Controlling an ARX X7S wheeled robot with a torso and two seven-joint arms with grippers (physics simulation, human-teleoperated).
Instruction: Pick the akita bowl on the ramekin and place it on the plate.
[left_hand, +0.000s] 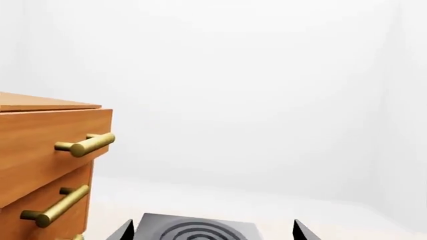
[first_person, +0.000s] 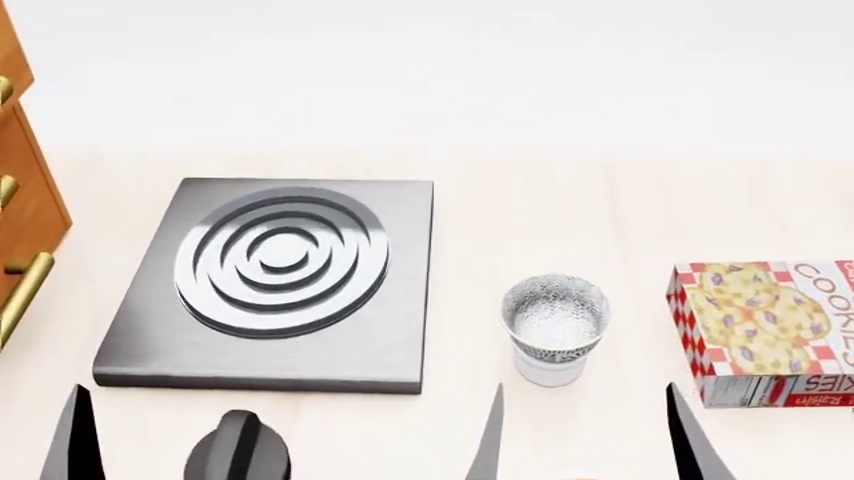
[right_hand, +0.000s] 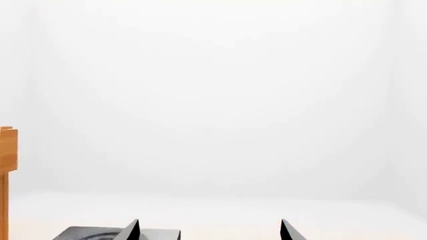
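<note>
A small speckled black-and-white akita bowl (first_person: 555, 318) sits stacked in a plain white ramekin (first_person: 549, 371), lower centre-right of the head view. The right gripper (first_person: 587, 432), fingers spread and empty, should descend straight over the rim. The plate is unseen.
</note>
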